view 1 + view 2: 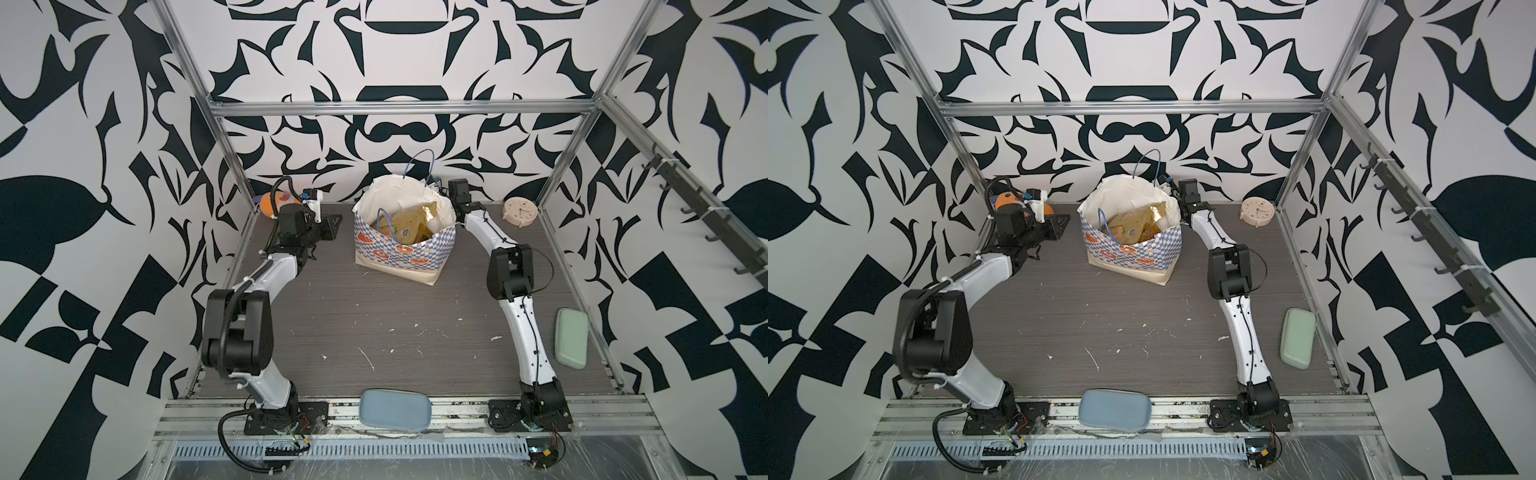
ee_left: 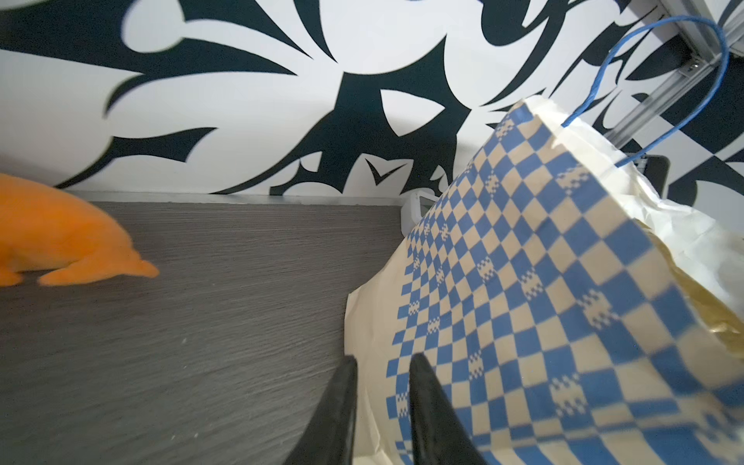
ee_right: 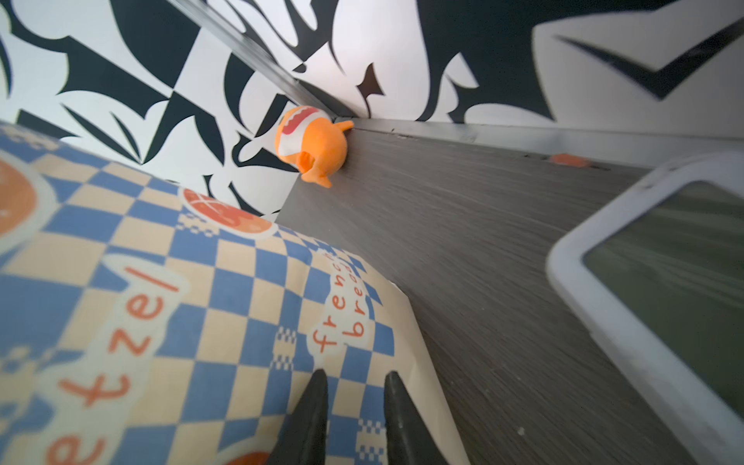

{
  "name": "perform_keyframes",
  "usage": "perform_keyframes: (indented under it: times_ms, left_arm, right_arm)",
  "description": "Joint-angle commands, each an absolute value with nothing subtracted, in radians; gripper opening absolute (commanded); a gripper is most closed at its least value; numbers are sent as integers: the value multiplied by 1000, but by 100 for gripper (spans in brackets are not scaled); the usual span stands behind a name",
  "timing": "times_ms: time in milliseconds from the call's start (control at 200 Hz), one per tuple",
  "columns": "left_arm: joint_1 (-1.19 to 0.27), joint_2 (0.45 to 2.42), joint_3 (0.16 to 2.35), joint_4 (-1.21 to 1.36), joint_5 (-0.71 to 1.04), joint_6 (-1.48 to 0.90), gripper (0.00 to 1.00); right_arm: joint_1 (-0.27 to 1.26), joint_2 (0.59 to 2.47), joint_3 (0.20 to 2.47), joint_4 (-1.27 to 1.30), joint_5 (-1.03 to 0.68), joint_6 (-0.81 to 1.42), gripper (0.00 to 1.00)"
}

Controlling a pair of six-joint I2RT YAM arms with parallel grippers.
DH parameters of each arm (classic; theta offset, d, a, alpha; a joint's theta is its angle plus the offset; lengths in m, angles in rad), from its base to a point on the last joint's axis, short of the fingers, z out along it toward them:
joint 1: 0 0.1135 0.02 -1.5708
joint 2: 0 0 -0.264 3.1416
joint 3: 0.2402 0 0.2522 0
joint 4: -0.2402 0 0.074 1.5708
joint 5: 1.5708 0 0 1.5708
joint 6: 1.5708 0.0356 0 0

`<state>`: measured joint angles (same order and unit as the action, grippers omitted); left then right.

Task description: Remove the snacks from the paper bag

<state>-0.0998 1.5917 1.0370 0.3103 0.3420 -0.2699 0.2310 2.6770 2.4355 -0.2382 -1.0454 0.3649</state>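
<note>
Blue-grey pouch (image 1: 395,409): near edge, centre.
Green pouch (image 1: 571,337): right edge.
Paper bag (image 1: 399,253): upright, centre-far, mouth open; snacks (image 1: 409,224) inside, gold packet uppermost.
Left gripper (image 2: 384,358): just left of bag, fingers slightly apart, empty.
Right gripper (image 3: 356,372): at bag's far-right side, fingers slightly apart, empty.
Orange plush (image 1: 282,199): far-left corner.
Round clock (image 1: 519,212): far right.

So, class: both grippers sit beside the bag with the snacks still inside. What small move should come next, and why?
Probably lift the right gripper above the rim of the bag and over its open mouth. Its jaws stand apart and empty, low beside the bag's checkered outside, while the gold packet sticks up inside on that side.
</note>
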Motion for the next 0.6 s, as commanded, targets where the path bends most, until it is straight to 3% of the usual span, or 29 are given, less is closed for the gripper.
perform_keyframes:
  times_ms: [0,130,405,490,595]
  left_arm:
    - [-101,1455,930,328,184,-282,26]
    - [-101,1285,827,248,31,-290,25]
    - [-99,1022,690,84,-81,-264,26]
    - [-98,997,651,90,-103,-281,26]
    - [-98,1003,640,83,-101,-296,26]
  right_arm:
    - [286,2653,2469,-251,-1183,366,29]
    - [316,2654,2461,-253,-1209,364,29]
    - [385,2539,2296,-305,-1181,256,28]
    - [401,2469,2230,-348,-1099,185,27]
    - [399,2369,2166,-342,-878,195,29]
